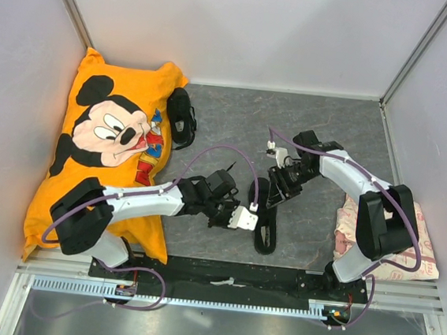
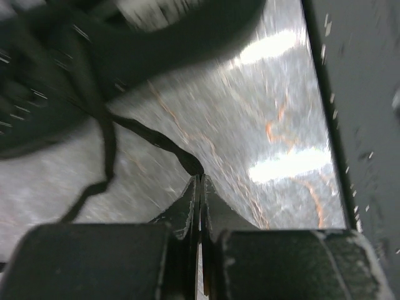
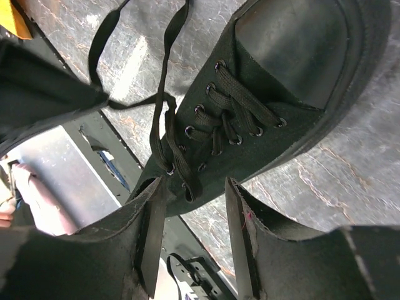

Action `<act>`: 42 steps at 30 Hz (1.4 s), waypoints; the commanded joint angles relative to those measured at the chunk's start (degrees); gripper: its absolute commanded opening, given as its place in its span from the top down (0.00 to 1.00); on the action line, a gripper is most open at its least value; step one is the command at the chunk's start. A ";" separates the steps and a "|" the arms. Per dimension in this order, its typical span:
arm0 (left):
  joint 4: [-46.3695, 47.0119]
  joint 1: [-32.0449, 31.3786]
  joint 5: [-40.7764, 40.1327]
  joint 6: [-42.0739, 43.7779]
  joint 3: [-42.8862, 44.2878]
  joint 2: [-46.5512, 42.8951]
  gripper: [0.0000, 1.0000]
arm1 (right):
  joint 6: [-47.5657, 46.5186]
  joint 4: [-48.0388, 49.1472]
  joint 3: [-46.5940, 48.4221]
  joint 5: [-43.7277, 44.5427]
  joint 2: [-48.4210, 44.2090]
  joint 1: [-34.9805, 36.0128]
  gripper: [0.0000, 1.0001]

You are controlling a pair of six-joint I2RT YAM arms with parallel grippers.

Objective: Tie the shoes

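Left gripper (image 1: pixel 238 216) is clamped tight on a lace (image 2: pixel 156 140), pinching it at the very tips, just left of the shoe (image 1: pixel 265 233). That shoe lies by the middle of the table's (image 1: pixel 330 130) near edge, its long axis running near to far, heel apparently toward the near edge. Right gripper (image 3: pixel 192 184) hovers over the top eyelets, jaws apart and gripping nothing, with the loose lacing right between them. So the right arm looks best placed for the free strand, which lies straight below. The second shoe (image 1: pixel 182 118) sits well apart, far-left beside the pillow (image 1: pixel 102 148).
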 commanded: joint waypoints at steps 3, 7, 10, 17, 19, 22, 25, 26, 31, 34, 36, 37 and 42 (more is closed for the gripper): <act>5.16 -0.33 4.77 -8.34 2.61 -4.56 0.98 | -1.07 1.78 -0.53 -4.11 1.49 -0.04 0.50; 7.54 -0.33 4.07 -12.81 2.79 -5.88 0.98 | -1.50 1.61 -1.32 -5.25 1.58 0.05 0.55; 8.86 -0.33 3.89 -14.75 3.31 -6.41 0.98 | -1.68 1.52 -1.50 -5.78 1.58 0.48 0.55; 13.42 -0.33 1.78 -18.89 3.14 -7.38 0.98 | -2.12 1.78 -1.06 -4.81 2.29 0.57 0.61; 14.66 -0.42 1.52 -19.68 3.14 -7.38 0.99 | -1.86 2.22 -0.80 -4.29 2.46 0.66 0.60; 16.50 -0.42 0.55 -21.08 3.14 -7.12 0.98 | -1.59 2.93 -0.71 -2.44 2.64 0.66 0.46; 19.56 -0.50 -1.73 -23.53 2.88 -6.85 0.98 | -1.77 2.84 -0.53 -2.26 2.81 0.57 0.48; 20.37 -0.50 -3.74 -24.33 2.61 -6.59 0.99 | -1.86 2.84 -0.62 -2.35 2.90 0.57 0.53; 25.99 -1.12 -13.40 -29.08 1.91 -5.54 0.99 | -2.12 2.40 -0.53 -4.10 2.72 0.66 0.88; 27.84 -1.64 -15.09 -29.61 1.65 -4.74 0.99 | -2.38 1.87 -0.18 -4.90 2.81 0.66 1.00; 29.33 -2.08 -15.62 -29.44 1.03 -4.39 0.99 | -2.47 1.78 -0.09 -4.99 2.46 0.57 1.00; 30.21 -2.52 -15.71 -28.92 0.60 -4.48 0.99 | -2.47 1.78 0.00 -5.25 2.29 0.57 1.00; 34.69 -4.63 -16.94 -25.84 -2.04 -3.60 0.98 | -1.33 1.78 0.43 -6.22 0.79 -0.04 1.00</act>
